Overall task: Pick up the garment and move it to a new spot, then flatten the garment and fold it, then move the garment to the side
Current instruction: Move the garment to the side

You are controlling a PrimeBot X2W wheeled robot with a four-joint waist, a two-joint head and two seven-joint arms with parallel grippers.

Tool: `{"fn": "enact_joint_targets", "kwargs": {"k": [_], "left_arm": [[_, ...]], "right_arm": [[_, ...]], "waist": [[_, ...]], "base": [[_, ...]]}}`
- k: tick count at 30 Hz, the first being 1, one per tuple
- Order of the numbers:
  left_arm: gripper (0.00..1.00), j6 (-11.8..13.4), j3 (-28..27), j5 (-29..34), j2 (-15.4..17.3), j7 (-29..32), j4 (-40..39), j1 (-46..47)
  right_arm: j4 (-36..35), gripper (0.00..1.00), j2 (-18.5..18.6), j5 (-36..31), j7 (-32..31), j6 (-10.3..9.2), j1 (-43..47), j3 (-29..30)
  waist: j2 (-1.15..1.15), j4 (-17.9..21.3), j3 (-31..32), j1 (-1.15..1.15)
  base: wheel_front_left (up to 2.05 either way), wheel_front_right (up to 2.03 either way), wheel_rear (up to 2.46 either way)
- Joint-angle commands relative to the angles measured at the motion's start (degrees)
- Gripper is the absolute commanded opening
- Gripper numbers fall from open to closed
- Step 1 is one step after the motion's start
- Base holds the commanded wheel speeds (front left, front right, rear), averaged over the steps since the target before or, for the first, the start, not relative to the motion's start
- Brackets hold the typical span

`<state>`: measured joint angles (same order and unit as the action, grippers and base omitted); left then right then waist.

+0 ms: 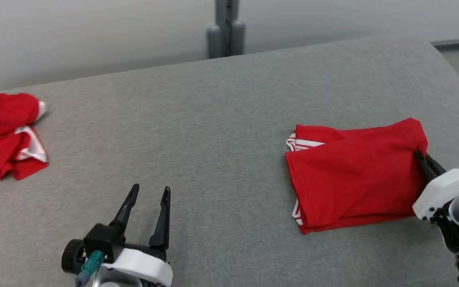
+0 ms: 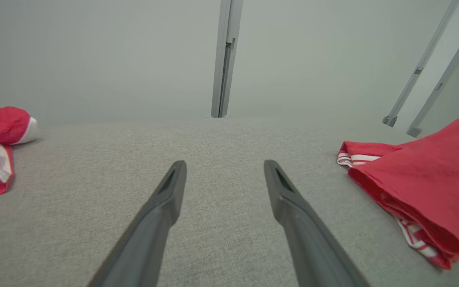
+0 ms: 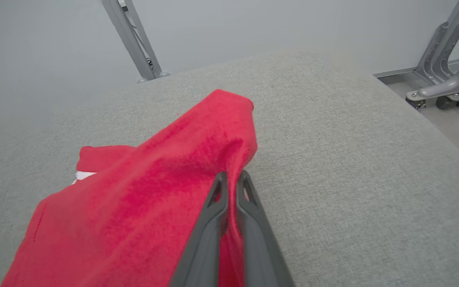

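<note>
Right wrist view: my right jaws pinch the folded garment [image 3: 153, 191] by its edge, toward the right of the bench [image 3: 353, 159]. If they hold only one layer, dragging could undo the fold. My left jaws hang spread.

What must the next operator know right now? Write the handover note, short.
Left gripper: open, holding nothing, hovering over the grey surface at the near left.
Right gripper: shut on the right edge of the folded red garment, near its far corner.
Things: the folded garment lies on the right of the surface, white-striped trim showing along its left side. A second, crumpled red garment sits at the far left edge.
Done: the garment looks flattened and folded.
Left: move it to the side, then release. The pinch is on one edge only, so watch that the fold holds.
</note>
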<state>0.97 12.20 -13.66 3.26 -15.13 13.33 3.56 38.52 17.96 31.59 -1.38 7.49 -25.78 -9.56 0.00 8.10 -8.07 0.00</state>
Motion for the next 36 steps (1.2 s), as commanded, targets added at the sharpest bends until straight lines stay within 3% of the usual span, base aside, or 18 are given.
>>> {"fn": "enact_joint_targets", "kwargs": {"k": [1, 7, 17, 36], "left_arm": [[1.00, -0.3, 0.2, 0.4, 0.6, 0.0, 0.1, 1.4], [1.00, -0.4, 1.0, 1.1, 1.1, 0.4, 0.2, 3.8], [1.00, 0.2, 1.0, 1.5, 2.4, 0.9, -0.8, 5.4], [1.00, 1.2, 1.4, 2.2, 4.7, 2.9, -5.7, 7.1]], "right_arm": [[0.3, 0.00, -0.1, -0.3, 0.7, 0.01, -1.4, 0.2], [1.7, 0.00, -0.9, -0.2, 1.9, 0.01, -4.3, -0.7], [7.1, 0.00, -0.9, 1.1, 4.1, 0.01, -12.0, 0.5], [24.9, 0.00, 9.8, -4.9, 9.6, 0.01, -27.7, 4.8]], "waist": [[0.00, 4.4, -2.4, 0.00], [0.00, 7.2, -4.6, 0.00], [0.00, 5.1, -7.5, 0.00], [0.00, 1.7, -13.8, 0.00]], "base": [[0.00, 0.00, 0.00], [0.00, 0.00, 0.00], [0.00, 0.00, 0.00], [0.00, 0.00, 0.00]]}}
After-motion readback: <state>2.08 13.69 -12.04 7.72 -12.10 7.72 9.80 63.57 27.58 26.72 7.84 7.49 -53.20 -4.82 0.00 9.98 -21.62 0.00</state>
